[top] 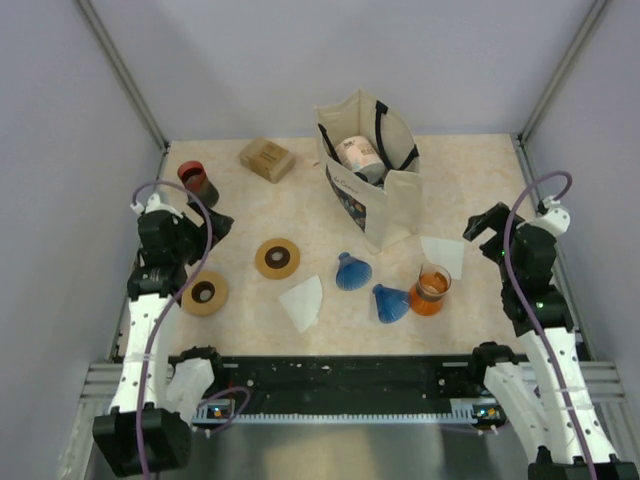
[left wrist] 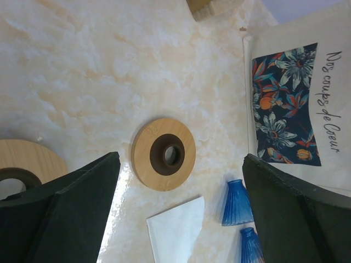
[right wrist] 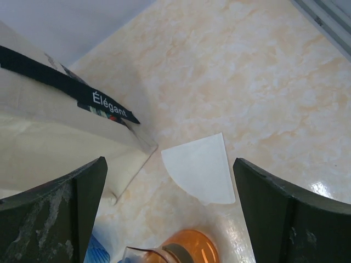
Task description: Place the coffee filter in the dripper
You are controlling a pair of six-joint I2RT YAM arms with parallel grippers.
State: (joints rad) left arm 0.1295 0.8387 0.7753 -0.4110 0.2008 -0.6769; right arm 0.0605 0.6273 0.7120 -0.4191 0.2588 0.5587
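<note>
We logged: left gripper (left wrist: 181,156), jaws wide, empty; right gripper (right wrist: 169,160), jaws wide, empty; coffee filter (right wrist: 200,169) flat on table (right wrist: 263,82), between tote bag (right wrist: 49,142) and orange vessel (right wrist: 184,252).

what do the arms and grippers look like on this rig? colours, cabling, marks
Left arm and right arm: white links, black joints, a purple cable looping along each. Left gripper and right gripper are black, with broad dark wedge fingers; the right's are scuffed whitish. No logos visible.
</note>
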